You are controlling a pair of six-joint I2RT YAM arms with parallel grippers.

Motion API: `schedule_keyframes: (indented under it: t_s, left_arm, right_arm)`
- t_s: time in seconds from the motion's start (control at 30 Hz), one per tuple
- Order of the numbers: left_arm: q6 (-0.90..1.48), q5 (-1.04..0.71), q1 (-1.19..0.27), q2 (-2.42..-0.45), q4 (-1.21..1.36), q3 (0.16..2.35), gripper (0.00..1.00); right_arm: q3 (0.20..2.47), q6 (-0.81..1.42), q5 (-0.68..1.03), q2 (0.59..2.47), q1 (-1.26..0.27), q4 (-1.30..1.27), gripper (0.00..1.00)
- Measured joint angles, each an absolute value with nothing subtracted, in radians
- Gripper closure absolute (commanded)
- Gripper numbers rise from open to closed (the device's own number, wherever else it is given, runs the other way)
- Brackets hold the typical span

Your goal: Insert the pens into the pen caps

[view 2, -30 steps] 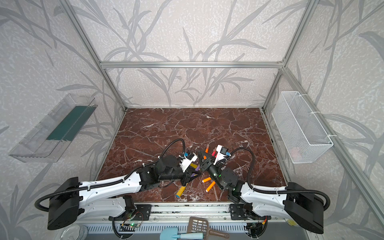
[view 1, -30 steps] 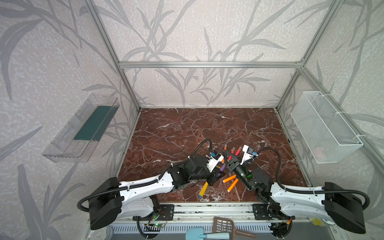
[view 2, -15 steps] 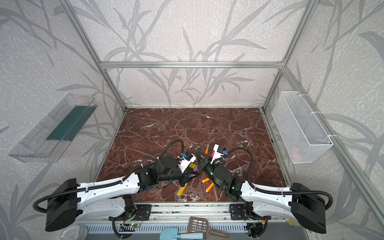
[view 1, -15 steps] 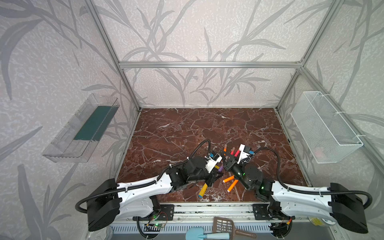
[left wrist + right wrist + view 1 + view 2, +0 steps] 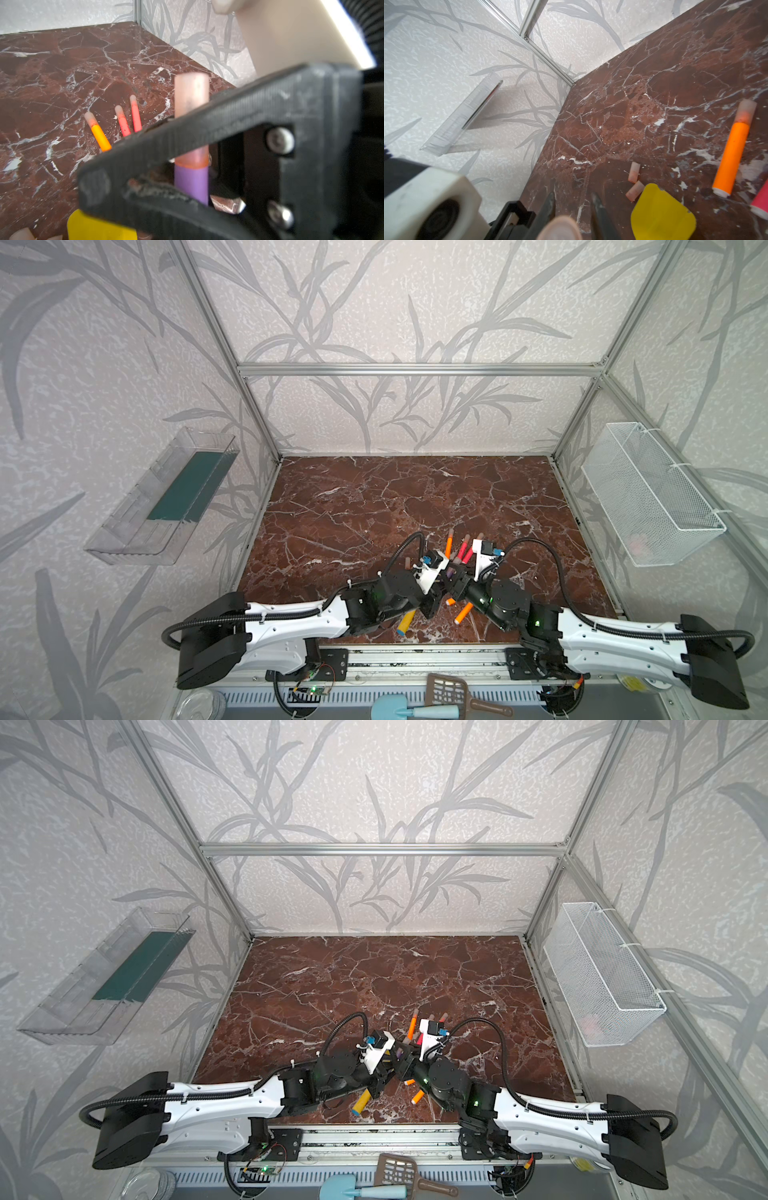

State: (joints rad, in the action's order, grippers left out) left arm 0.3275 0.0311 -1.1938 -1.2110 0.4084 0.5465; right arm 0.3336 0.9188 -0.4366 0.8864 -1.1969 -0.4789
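My left gripper (image 5: 444, 576) is shut on the purple pen (image 5: 191, 182), held off the marble table. A pinkish pen cap (image 5: 191, 93) sits on the pen's tip. My right gripper (image 5: 572, 199) faces it, and its fingers (image 5: 593, 200) stand slightly parted beside that cap's blurred end (image 5: 559, 228), so it is open. A capped orange pen (image 5: 449, 545) and two capped red-pink pens (image 5: 465, 548) lie just behind the grippers. Two bare orange pens (image 5: 462, 612) lie in front, partly hidden by the arms. Two loose caps (image 5: 634, 172) lie on the table.
A yellow toy shovel (image 5: 662, 214) lies under the grippers, with its handle (image 5: 406, 622) pointing to the front edge. A white wire basket (image 5: 648, 497) hangs on the right wall and a clear tray (image 5: 166, 497) on the left wall.
The right gripper has shifted slightly beside the left gripper, and its fingers have parted from round the cap. The left gripper has kept its hold on the purple pen.
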Motion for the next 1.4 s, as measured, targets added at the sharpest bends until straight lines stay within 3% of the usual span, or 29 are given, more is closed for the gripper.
schedule_keyframes:
  t_s: [0.17, 0.27, 0.33, 0.6, 0.67, 0.83, 0.97, 1.13, 1.4]
  left_arm:
    - [0.324, 0.056, -1.206, -1.216, 0.443, 0.527, 1.00]
    - [0.325, 0.057, -1.212, -1.216, 0.455, 0.518, 1.00]
    - [0.324, 0.062, -1.216, -1.216, 0.460, 0.515, 1.00]
    - [0.325, 0.078, -1.217, -1.219, 0.463, 0.513, 1.00]
    - [0.325, 0.078, -1.217, -1.219, 0.469, 0.509, 0.89]
    - [0.323, 0.095, -1.223, -1.205, 0.506, 0.497, 0.47]
    - [0.331, 0.171, -1.222, -1.162, 0.502, 0.493, 0.28]
    - [0.342, 0.319, -1.209, -1.113, 0.443, 0.493, 0.24]
    - [0.390, 0.426, -1.129, -1.097, 0.321, 0.493, 0.22]
  right_arm:
    - [0.334, 0.910, -0.432, 0.885, -1.198, -0.459, 0.69]
    - [0.334, 0.906, -0.419, 0.885, -1.198, -0.463, 0.86]
    - [0.337, 0.906, -0.410, 0.886, -1.200, -0.467, 0.92]
    - [0.337, 0.905, -0.411, 0.889, -1.200, -0.467, 1.00]
    - [0.337, 0.905, -0.415, 0.885, -1.200, -0.460, 1.00]
    - [0.341, 0.903, -0.524, 0.830, -1.204, -0.341, 1.00]
    - [0.347, 0.904, -0.663, 0.778, -1.184, -0.136, 1.00]
    - [0.340, 0.929, -0.691, 0.773, -0.990, 0.089, 1.00]
    - [0.225, 0.927, -0.419, 0.825, -0.565, 0.049, 1.00]
